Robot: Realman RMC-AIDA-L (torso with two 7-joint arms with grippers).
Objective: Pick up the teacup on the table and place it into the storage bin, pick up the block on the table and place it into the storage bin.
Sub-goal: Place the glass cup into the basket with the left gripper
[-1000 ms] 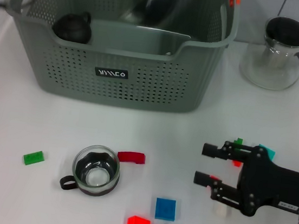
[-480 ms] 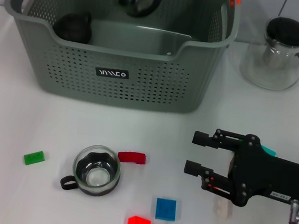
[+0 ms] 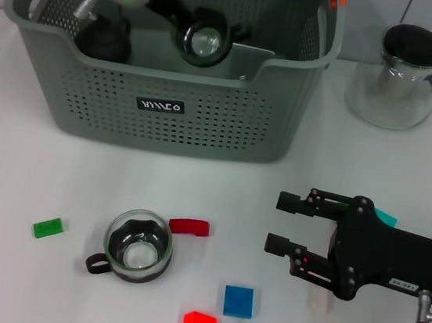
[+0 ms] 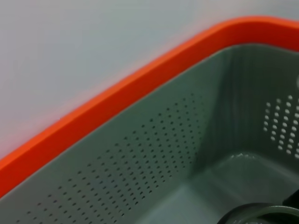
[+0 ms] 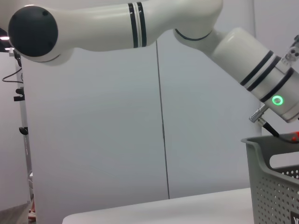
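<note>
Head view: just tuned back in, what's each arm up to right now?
The left arm reaches into the grey-green perforated storage bin, holding a glass teacup low inside it. The right gripper hovers open above the white table, near a small cream block. A second glass teacup with a black handle sits on the table.

One storage bin (image 3: pixel 205 121). Two teacups: one on table (image 3: pixel 138 246), one over bin (image 3: pixel 205 44). One glass teapot (image 3: pixel 404 74). Eight small blocks at least, scattered.

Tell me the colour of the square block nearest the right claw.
Blue, seen best in the head view.
</note>
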